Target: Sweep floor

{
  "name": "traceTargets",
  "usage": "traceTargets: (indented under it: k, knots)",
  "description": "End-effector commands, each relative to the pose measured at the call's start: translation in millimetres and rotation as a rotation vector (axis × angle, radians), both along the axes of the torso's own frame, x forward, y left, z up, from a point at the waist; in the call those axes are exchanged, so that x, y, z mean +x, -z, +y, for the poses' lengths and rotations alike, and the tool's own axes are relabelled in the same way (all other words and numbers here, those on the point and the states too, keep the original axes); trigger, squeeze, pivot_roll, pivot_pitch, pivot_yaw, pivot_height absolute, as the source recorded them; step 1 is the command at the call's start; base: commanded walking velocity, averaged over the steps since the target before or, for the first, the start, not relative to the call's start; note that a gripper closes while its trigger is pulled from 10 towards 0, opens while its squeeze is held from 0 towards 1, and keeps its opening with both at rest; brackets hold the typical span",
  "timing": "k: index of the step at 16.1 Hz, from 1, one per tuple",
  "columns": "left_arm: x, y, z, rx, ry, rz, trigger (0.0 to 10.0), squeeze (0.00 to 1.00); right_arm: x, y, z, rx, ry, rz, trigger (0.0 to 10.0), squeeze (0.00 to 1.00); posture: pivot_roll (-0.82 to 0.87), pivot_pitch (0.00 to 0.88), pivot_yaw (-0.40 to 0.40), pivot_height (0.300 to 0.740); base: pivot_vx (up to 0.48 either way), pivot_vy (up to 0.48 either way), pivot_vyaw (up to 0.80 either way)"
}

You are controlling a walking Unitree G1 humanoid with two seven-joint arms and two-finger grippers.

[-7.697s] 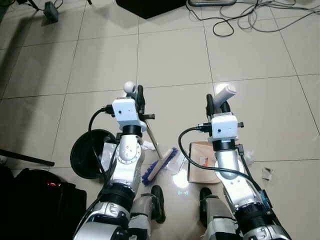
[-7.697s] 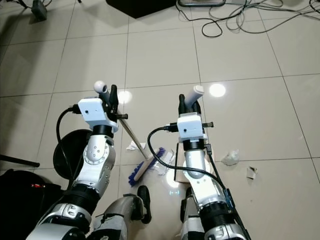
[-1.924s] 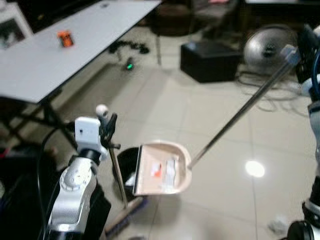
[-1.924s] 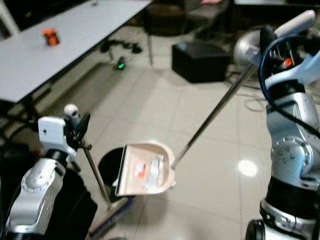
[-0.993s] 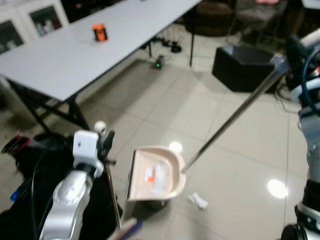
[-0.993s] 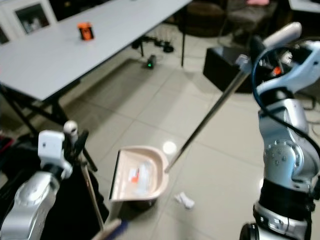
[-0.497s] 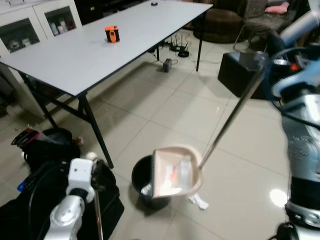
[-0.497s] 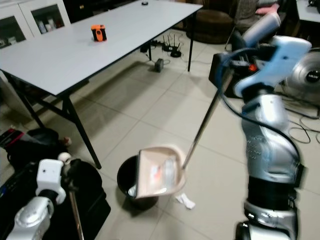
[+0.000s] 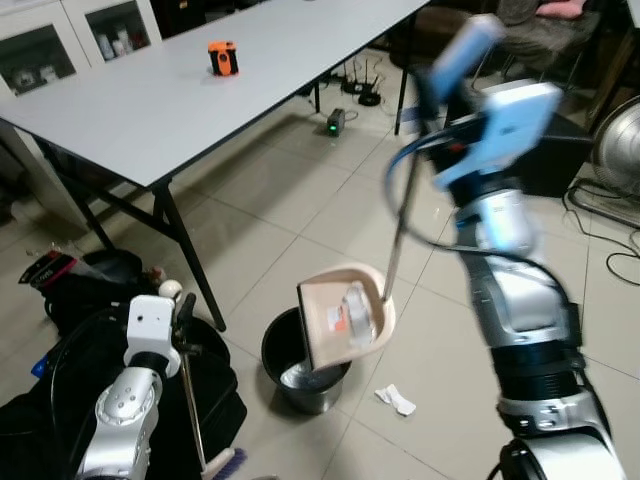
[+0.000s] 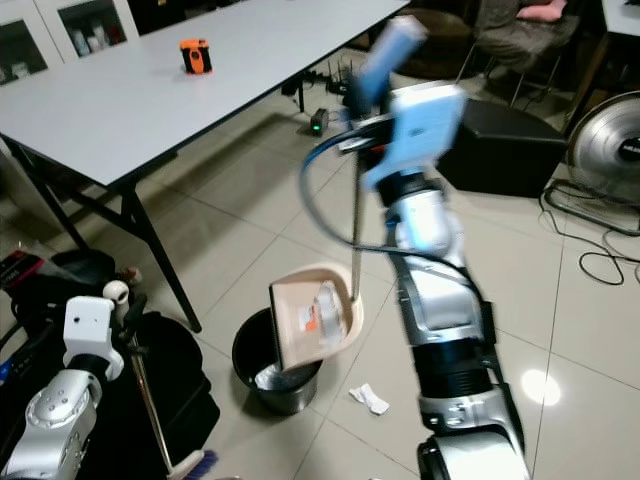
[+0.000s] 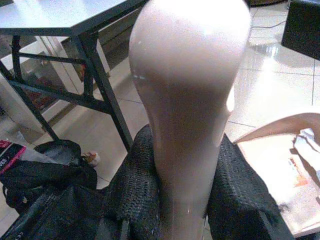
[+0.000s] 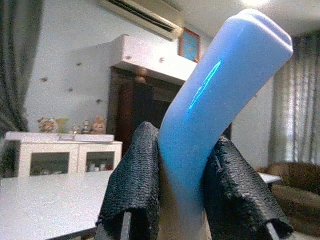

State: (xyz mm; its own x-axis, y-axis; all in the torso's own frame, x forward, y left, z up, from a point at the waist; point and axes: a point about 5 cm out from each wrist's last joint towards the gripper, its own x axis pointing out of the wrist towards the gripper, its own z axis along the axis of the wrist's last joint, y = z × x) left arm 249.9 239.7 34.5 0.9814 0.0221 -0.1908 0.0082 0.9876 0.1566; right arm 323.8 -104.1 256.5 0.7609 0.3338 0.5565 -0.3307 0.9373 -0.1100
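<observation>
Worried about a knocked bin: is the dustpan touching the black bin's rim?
Cannot tell. In the left eye view the tilted dustpan overlaps the black bin rim, hiding any contact or gap; the right eye view overlaps likewise.

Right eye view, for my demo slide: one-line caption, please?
Right tool tips the dustpan over the black bin; left tool holds the broom.

My arms: two
My grippers: two, the left gripper (image 11: 187, 200) and the right gripper (image 12: 186, 200)
Dustpans: one dustpan (image 9: 345, 318)
Brooms: one broom (image 9: 195, 410)
Bins: one black bin (image 9: 300, 365)
Paper scraps on the floor: one paper scrap (image 9: 396, 400)
Tables: one grey table (image 9: 150, 100) and one pale table
Orange objects on the grey table: one orange object (image 9: 222, 58)
Fans: one fan (image 10: 606, 135)
</observation>
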Motion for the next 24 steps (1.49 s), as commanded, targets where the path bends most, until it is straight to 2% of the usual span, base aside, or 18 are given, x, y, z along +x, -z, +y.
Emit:
traceTargets:
  k: [1,4,8,12,15,17,19,22,24]
  knots:
    - [2.0,-4.0,7.2,0.033,-0.009,-0.023,10.0,0.0,-4.8,-14.5,17.8,-0.034,-0.055,-0.125,10.0,0.0,0.08,0.0,0.07,0.74,0.0,0.0,0.0]
    - [3.0,-6.2,6.1,0.035,-0.006,-0.04,10.0,0.0,-9.1,-10.0,31.7,-0.061,-0.089,-0.161,10.0,0.0,0.08,0.0,0.069,0.74,0.0,0.0,0.0]
    - [3.9,-13.1,0.3,0.039,0.007,-0.065,10.0,0.0,-27.2,1.7,63.1,-0.209,-0.214,-0.241,10.0,0.0,0.08,0.0,0.072,0.74,0.0,0.0,0.0]
    - [6.0,-28.2,-7.6,0.045,0.027,-0.097,10.0,0.0,-39.1,10.4,80.3,-0.306,-0.316,-0.274,10.0,0.0,0.08,0.0,0.078,0.74,0.0,0.0,0.0]
    - [9.5,-42.7,-18.0,0.043,0.042,-0.123,10.0,0.0,-39.2,11.5,83.2,-0.284,-0.326,-0.259,10.0,0.0,0.07,0.0,0.084,0.74,0.0,0.0,0.0]
    - [11.2,-48.7,-21.7,0.043,0.046,-0.128,10.0,0.0,-38.1,11.3,84.3,-0.205,-0.339,-0.208,10.0,0.0,0.07,0.0,0.088,0.74,0.0,0.0,0.0]
    - [10.7,-51.0,-23.2,0.045,0.048,-0.125,10.0,0.0,-39.9,15.4,87.4,-0.3,-0.349,-0.233,10.0,0.0,0.07,0.0,0.089,0.74,0.0,0.0,0.0]
    - [11.0,-55.1,-25.0,0.05,0.053,-0.119,10.0,0.0,-39.0,16.1,87.1,-0.261,-0.362,-0.198,10.0,0.0,0.07,0.0,0.092,0.74,0.0,0.0,0.0]
    - [11.8,-57.9,-28.0,0.053,0.066,-0.116,10.0,0.0,-38.5,21.1,85.0,-0.387,-0.369,-0.207,10.0,0.0,0.07,0.0,0.095,0.74,0.0,0.0,0.0]
